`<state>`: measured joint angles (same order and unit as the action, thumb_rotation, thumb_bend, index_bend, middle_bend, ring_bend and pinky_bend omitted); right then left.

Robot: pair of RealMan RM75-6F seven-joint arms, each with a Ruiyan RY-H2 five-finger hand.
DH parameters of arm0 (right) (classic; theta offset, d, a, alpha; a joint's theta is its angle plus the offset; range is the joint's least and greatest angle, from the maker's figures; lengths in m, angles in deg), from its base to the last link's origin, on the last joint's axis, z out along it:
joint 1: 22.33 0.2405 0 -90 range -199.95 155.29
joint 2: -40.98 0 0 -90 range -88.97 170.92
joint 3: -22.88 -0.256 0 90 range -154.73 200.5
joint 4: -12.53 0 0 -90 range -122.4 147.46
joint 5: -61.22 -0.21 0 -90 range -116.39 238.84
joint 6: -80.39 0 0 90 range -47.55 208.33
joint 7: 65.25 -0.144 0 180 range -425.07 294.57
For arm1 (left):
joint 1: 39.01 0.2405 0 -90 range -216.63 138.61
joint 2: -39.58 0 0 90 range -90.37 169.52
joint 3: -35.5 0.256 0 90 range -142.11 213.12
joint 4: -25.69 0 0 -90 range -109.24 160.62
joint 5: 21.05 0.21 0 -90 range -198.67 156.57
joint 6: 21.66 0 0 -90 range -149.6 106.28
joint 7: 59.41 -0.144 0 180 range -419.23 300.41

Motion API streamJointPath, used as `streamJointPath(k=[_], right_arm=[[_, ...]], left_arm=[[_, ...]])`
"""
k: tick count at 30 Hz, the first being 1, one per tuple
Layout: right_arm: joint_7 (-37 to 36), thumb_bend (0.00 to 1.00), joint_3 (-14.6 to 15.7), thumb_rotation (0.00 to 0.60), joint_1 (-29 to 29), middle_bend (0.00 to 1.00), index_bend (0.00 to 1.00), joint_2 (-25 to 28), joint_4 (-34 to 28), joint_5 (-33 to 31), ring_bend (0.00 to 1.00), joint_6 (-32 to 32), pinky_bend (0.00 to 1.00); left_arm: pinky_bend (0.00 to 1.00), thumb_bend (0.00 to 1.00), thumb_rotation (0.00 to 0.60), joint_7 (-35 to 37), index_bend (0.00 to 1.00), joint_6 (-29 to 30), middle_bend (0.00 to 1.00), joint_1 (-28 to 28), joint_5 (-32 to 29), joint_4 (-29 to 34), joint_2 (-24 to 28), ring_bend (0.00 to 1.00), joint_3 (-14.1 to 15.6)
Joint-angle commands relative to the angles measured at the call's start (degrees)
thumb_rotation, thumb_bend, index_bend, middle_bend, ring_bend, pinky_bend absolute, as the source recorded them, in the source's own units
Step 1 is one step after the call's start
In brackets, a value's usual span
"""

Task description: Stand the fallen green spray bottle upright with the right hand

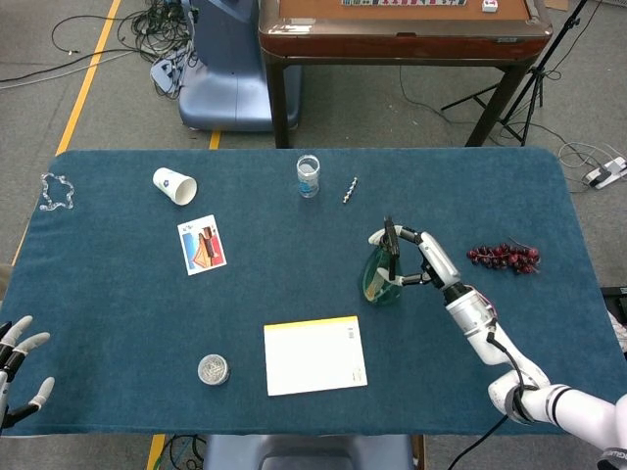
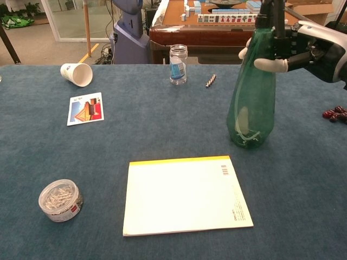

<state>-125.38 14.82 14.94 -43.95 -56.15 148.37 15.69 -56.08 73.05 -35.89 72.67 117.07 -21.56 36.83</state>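
Observation:
The green spray bottle stands upright on the blue table, its base on the cloth right of centre. My right hand is loosely open around its green upper part, below the black spray head, from the right, thumb across the front. My left hand hovers at the table's near left corner, fingers spread and holding nothing; the chest view does not show it.
A yellow-edged notepad lies just in front of the bottle. Red grapes sit to the right. A clear jar, a screw, a tipped paper cup, a card and a tub of clips lie elsewhere.

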Motion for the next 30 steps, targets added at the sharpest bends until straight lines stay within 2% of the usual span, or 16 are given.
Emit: streamJointPath(k=[1,5,14,19,24,26,30], right_arm=[[0.03,0.09,0.6,0.6,-0.34,0.24,0.27,0.99,-0.59,0.57,0.17,-0.22,0.15],[1.26,0.05,1.15,0.6,-0.69,0.16,0.11,2.8,-2.07,1.08,0.11,-0.41,0.11],[7.62,0.05,2.78,0.6,-2.69,0.12,0.05,9.08,-8.11,1.74,0.09,-1.31,0.1],[22.11,0.06,4.07,0.6,-5.7,0.12,0.05,14.79,-14.14,0.29,0.08,-2.51,0.1],[41.25,0.09,5.15,0.6,-11.54,0.16,0.05,19.43,-21.66,-2.09,0.08,-8.72,0.1],[46.63,0.1,6.12,0.6,-14.0,0.16,0.05,21.18,-25.2,-2.59,0.08,-10.96,0.1],[52.75,0.11,8.4,0.6,-18.4,0.16,0.05,24.8,-30.06,-1.92,0.08,-14.9,0.1]], left_arm=[[0.01,0.33,0.6,-0.11,0.24,0.0,0.07,0.0,0.07,0.1,0.0,0.03,0.04],[0.01,0.33,0.6,-0.2,0.24,-0.03,0.07,-0.05,0.13,0.23,0.03,0.02,0.05],[0.01,0.33,0.6,-0.5,0.24,-0.16,0.07,-0.52,0.56,0.65,0.1,0.02,-0.14],[0.01,0.33,0.6,-0.49,0.24,-0.53,0.07,-1.04,0.44,0.8,0.26,0.03,-0.52],[0.01,0.33,0.6,-0.69,0.24,-1.39,0.07,-1.89,0.44,0.86,0.19,0.03,-0.86],[0.01,0.33,0.6,-0.93,0.24,-1.94,0.07,-2.31,0.51,0.89,0.03,0.03,-0.91],[0.01,0.33,0.6,-1.24,0.24,-2.82,0.07,-3.08,0.55,0.97,-0.18,0.03,-1.09]])
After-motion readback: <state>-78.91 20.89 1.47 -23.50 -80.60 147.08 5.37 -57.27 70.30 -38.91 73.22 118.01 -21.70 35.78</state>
